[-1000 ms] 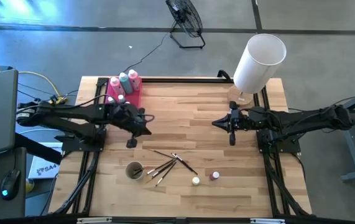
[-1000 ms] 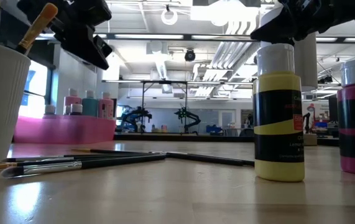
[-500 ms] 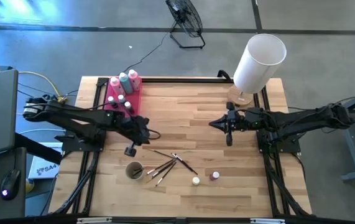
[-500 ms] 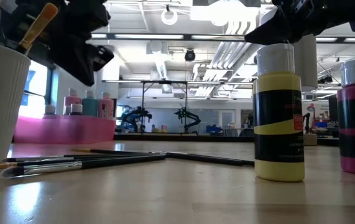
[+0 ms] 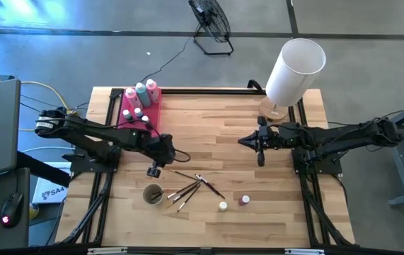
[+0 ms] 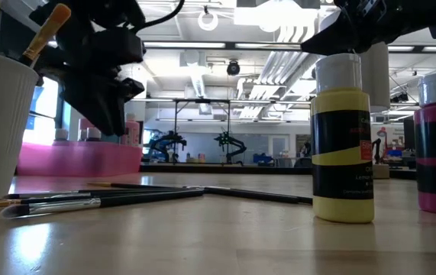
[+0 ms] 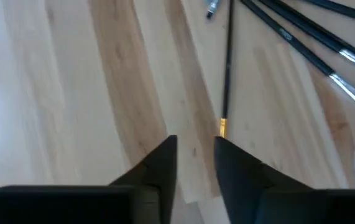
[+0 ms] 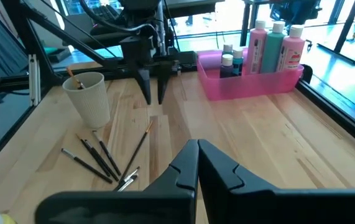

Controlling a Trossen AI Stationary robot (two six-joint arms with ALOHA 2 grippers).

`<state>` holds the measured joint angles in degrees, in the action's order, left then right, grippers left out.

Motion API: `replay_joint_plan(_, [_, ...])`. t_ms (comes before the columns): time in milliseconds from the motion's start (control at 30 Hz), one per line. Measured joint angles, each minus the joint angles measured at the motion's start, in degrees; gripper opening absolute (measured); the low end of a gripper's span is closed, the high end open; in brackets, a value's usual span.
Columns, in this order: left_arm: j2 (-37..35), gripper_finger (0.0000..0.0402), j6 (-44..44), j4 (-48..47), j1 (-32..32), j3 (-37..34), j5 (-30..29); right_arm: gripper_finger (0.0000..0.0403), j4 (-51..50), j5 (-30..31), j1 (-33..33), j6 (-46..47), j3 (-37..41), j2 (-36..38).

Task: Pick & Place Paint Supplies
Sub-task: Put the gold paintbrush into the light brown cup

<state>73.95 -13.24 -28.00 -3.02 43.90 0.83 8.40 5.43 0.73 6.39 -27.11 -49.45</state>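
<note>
Several thin dark brushes (image 5: 193, 185) lie loose on the wooden table beside a white cup (image 5: 153, 193) that holds brushes. A yellow paint pot (image 5: 223, 206) and a pink one (image 5: 245, 200) stand near them. Two pink bottles and one teal bottle (image 8: 275, 45) stand with small pots in the pink tray (image 5: 152, 113) at the far left. My left gripper (image 7: 196, 155) hangs open, tipped steeply down, just above the table at the gold end (image 7: 222, 127) of one brush. My right gripper (image 8: 197, 155) is shut and held high at the table's right.
A big white lampshade (image 5: 295, 69) stands at the far right corner. Black frame rails run along the table's left and right edges. Bare wood lies between the two arms.
My left gripper has sunk toward the table and moved toward the near edge and the brushes, tipping further downward.
</note>
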Motion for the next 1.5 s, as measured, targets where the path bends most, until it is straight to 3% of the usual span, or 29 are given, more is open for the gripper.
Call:
replay_joint_plan(167, [0.0, 0.0163, 0.5, -0.2, 0.0, 0.0, 1.4, 0.0002, 0.0, 0.0, 0.0, 0.0, 0.0, 0.0])
replay_joint_plan(300, [0.0, 0.0183, 0.8, -0.6, 0.0, 0.0, 1.3, 0.0002, 0.0, 0.0, 0.0, 0.0, 0.0, 0.0])
replay_joint_plan(733, [0.3, 0.0166, 4.5, -2.2, 0.0, 0.0, 1.6, 0.0002, 0.0, 0.0, 0.0, 0.0, 0.0, 0.0])
replay_joint_plan(1500, [14.8, 0.0159, 4.6, 1.0, 0.0, 0.1, 5.8, 0.0002, -0.1, 0.0, 0.0, 0.0, 0.0, 0.0])
